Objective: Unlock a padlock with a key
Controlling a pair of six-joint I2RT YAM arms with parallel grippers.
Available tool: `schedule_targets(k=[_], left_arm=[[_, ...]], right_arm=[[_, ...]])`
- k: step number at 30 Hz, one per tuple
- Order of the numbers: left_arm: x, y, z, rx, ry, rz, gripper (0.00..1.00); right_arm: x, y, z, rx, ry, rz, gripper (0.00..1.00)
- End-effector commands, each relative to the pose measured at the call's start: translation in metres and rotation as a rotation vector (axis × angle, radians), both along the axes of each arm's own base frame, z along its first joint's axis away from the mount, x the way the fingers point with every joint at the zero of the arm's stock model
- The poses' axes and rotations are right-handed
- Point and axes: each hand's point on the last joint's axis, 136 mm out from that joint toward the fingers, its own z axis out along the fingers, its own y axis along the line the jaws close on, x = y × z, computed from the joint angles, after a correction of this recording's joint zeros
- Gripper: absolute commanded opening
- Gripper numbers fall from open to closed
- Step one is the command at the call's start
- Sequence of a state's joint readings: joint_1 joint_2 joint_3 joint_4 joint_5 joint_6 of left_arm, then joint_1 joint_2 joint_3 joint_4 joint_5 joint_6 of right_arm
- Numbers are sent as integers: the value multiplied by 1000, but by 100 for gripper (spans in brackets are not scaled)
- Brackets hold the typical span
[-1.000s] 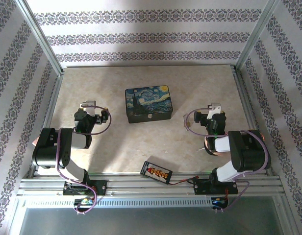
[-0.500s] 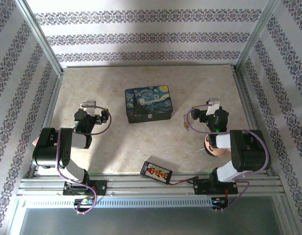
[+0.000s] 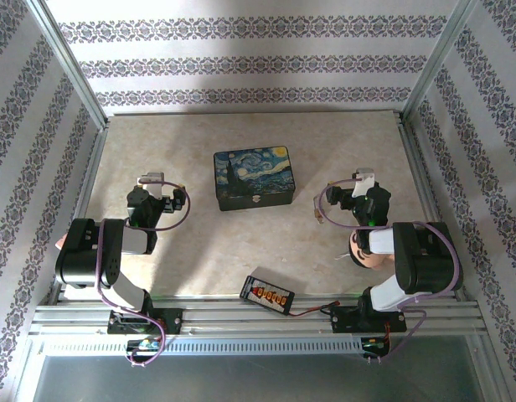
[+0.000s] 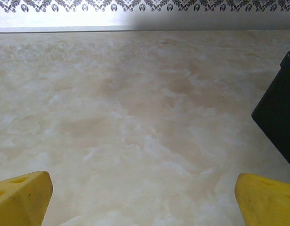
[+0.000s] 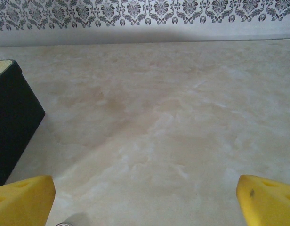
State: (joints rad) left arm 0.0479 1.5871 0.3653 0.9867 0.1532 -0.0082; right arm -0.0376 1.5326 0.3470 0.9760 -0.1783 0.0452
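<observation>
Right arm shifted a little; both hands spread wide and empty.
Against a second ago, the right arm sits slightly farther back, and more of the round tin (image 3: 364,254) shows under its forearm. The left arm is unchanged. Left hand (image 4: 145,200): fingers fully apart, nothing between them, dark box (image 3: 254,178) just to its right. Right hand (image 5: 145,200): fingers fully apart, holding nothing, over bare desk (image 3: 241,251). A small grey metal bit (image 5: 65,224) lies by its left finger. Cannot tell whether that is the padlock or the key.
</observation>
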Motion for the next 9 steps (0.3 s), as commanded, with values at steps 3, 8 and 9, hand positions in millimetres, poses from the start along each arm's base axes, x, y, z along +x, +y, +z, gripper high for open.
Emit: schedule_targets(k=[3,8,9], left_arm=[[1,1,-1,-9,7,-2,99],[1,2,-2,-9,7,4,99],[1,2,-1,-9,6,4,99]], right_arm=[[4,3,8,-9,-27,26,98],[4,3,8,-8,-27,27,98],[4,3,8,-9,-26,26,98]])
